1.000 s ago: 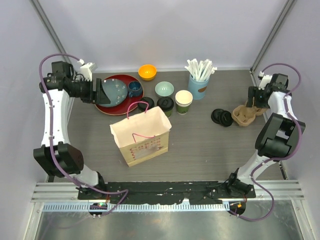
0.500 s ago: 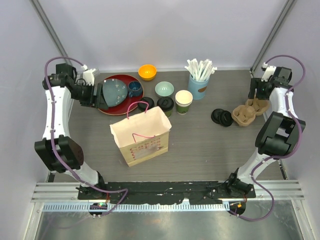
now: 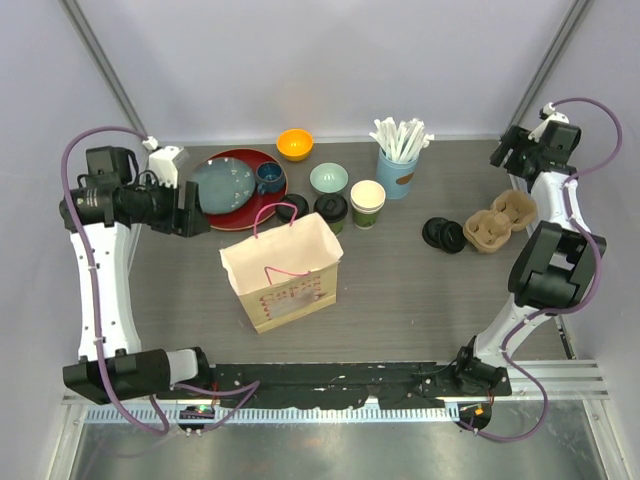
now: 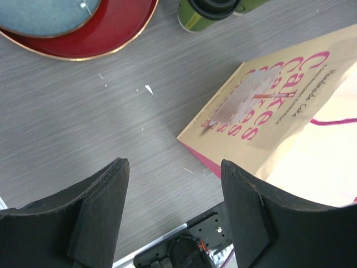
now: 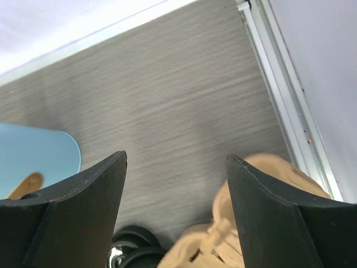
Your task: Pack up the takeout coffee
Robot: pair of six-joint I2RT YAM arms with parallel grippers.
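Left claw [image 4: 172, 178], right claw [image 5: 175, 167] — spread, aloft

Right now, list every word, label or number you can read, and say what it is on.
"Cakes": large pink letters on the paper bag, left wrist view.
Small pink line beside it: too small to read.
Brown label on the light-blue cup: too small to read.

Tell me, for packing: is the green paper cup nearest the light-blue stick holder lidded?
Unlidded: the green-patterned paper cup shows its cream inside from above.
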